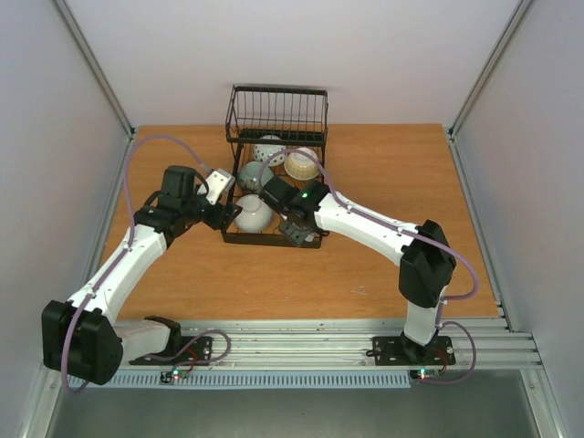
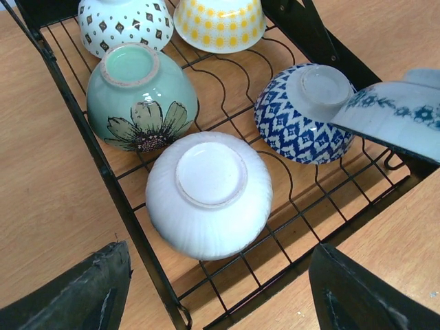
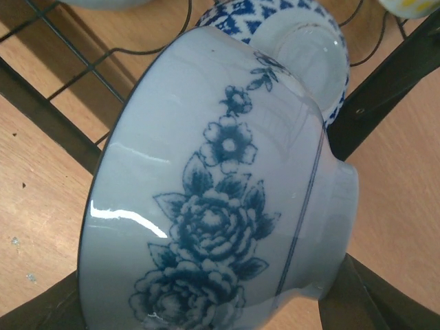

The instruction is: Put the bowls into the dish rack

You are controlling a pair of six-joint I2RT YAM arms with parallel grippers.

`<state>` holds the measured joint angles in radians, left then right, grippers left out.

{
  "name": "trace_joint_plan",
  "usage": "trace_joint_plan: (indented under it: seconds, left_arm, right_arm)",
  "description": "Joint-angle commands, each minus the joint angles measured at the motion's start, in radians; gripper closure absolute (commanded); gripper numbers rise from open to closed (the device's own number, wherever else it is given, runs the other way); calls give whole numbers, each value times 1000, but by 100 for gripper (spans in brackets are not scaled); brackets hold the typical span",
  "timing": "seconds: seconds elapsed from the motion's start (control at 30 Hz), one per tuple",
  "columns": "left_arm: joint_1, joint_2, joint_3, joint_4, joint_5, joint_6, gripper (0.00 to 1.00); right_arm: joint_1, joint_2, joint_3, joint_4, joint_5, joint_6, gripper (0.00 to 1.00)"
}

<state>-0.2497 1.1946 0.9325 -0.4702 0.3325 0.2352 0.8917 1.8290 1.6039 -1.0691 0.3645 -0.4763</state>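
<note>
Your right claw (image 3: 206,299) is clamped on a pale bowl painted with blue flowers (image 3: 220,206). One dark finger (image 3: 364,302) shows at each side of it, and the bowl is tipped on its side over the near right corner of the dish rack (image 2: 110,179). Its foot points away to the side, with the blue-and-white patterned bowl (image 2: 302,113) just behind it. In the left wrist view the two overlap, so you cannot tell whether they touch.

Your left claw (image 2: 220,275) stands open and holds nothing. Its two fingers (image 2: 82,295) are spread wide by the rack's left edge. Just beyond them a white ribbed bowl (image 2: 210,196) sits upside down on the wire floor, with its foot ring facing up.

Behind the white bowl, on the left, a green bowl with a painted daisy (image 2: 141,96) also rests foot up and leans slightly. Further back sit a white bowl with small dark diamonds (image 2: 124,24) and a yellow-and-white bowl (image 2: 220,24), side by side.

The rack stands on the wooden worktop (image 2: 41,206), and in the overhead view its taller basket section (image 1: 276,111) is at the far end.
</note>
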Motion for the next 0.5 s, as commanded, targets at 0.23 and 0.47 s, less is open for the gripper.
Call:
trace_joint_plan:
  seconds: [0.23, 0.47]
  left_arm:
    - [12, 5, 1, 48, 13, -12, 28]
    - [15, 5, 2, 47, 17, -11, 27]
  right_arm:
    - [-21, 74, 53, -33, 85, -36, 99]
    - [-30, 155, 91, -34, 147, -47, 99]
